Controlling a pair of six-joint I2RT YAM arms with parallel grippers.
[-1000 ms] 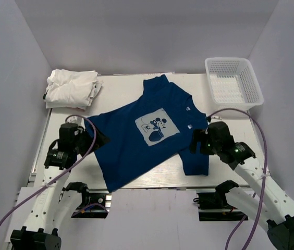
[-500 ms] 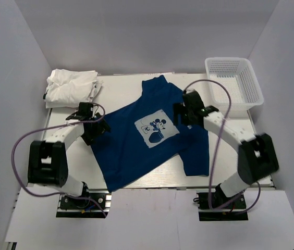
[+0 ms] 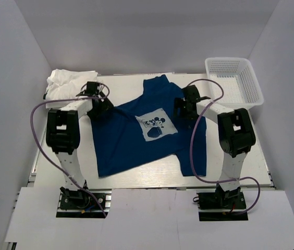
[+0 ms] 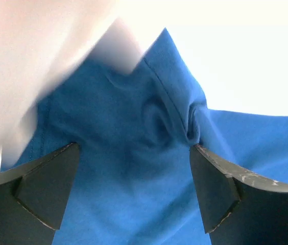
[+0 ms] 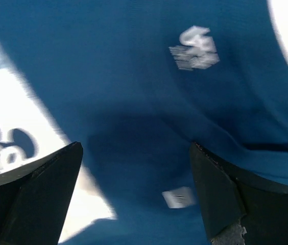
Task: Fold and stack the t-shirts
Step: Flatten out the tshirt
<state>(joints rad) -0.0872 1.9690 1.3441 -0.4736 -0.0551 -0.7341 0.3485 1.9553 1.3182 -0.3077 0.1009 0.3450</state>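
Observation:
The dark navy t-shirt (image 3: pixel 131 143) lies spread out on the table, its white chest print (image 3: pixel 155 126) facing up. Plain white folded t-shirts (image 3: pixel 70 86) sit at the back left corner. My left gripper (image 3: pixel 101 105) hangs open over a corner of the shirt's bottom hem; in the left wrist view a puckered seam (image 4: pixel 185 120) shows just ahead of the open gripper (image 4: pixel 134 178). My right gripper (image 3: pixel 182 109) is open over the shirt's neckline, and in the right wrist view blue cloth (image 5: pixel 134 76) with a small white mark lies between its fingers (image 5: pixel 37 194).
A white plastic mesh basket (image 3: pixel 234 80) stands at the back right corner. Grey walls close in the table (image 3: pixel 241 151) on three sides. Both arms stretch over the table, with cables (image 3: pixel 35 130) looping beside them.
Both arms have swung from the near side of the table out to the far part of the shirt, left to its hem corner, right to its neckline. Jaws stayed open.

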